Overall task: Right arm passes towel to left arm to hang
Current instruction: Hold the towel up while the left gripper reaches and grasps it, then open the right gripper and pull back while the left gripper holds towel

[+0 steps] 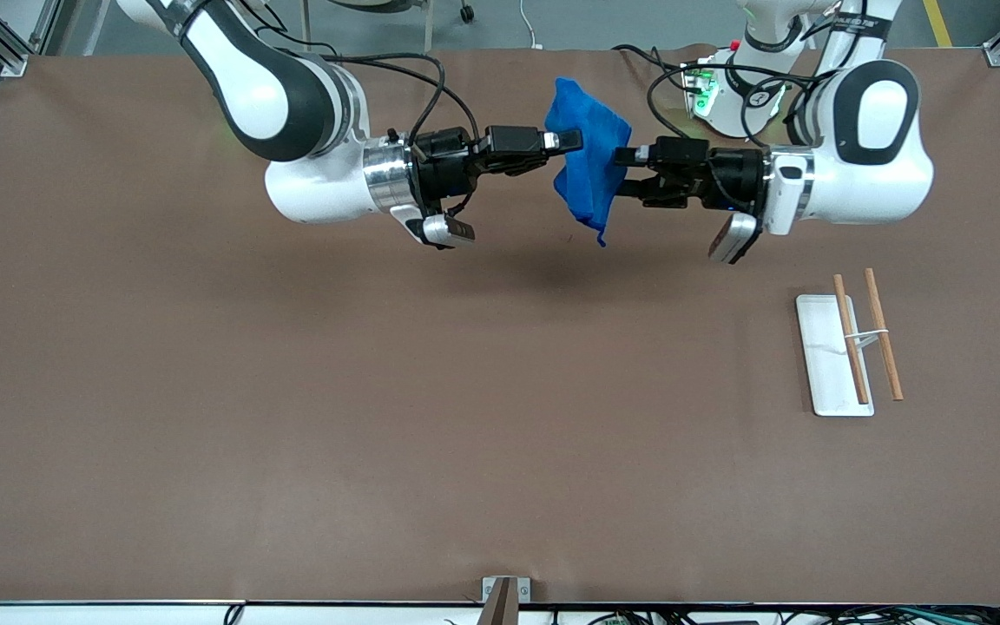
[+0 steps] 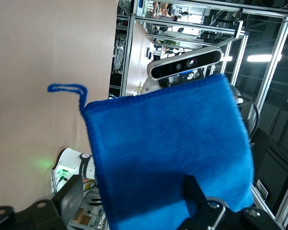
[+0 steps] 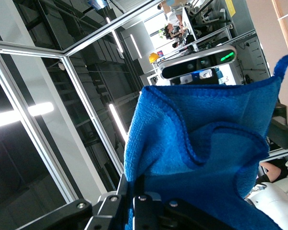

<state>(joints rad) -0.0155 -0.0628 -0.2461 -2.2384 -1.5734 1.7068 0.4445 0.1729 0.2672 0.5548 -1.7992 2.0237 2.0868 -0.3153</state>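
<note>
The bright blue towel (image 1: 591,165) hangs in the air over the table between the two grippers. My right gripper (image 1: 568,141) is shut on the towel's upper edge, and in the right wrist view its fingers pinch the cloth (image 3: 206,143) at the gripper (image 3: 137,184). My left gripper (image 1: 624,171) is open, one finger on each side of the towel's other edge. In the left wrist view the towel (image 2: 168,139) fills the space between the spread fingers (image 2: 194,191) of the left gripper (image 2: 132,191). The towel's corner loop (image 2: 67,88) sticks out sideways.
A small rack with a white base (image 1: 821,365) and two wooden rods (image 1: 884,334) stands on the brown table toward the left arm's end, nearer to the front camera than the grippers. Cables trail along both arms.
</note>
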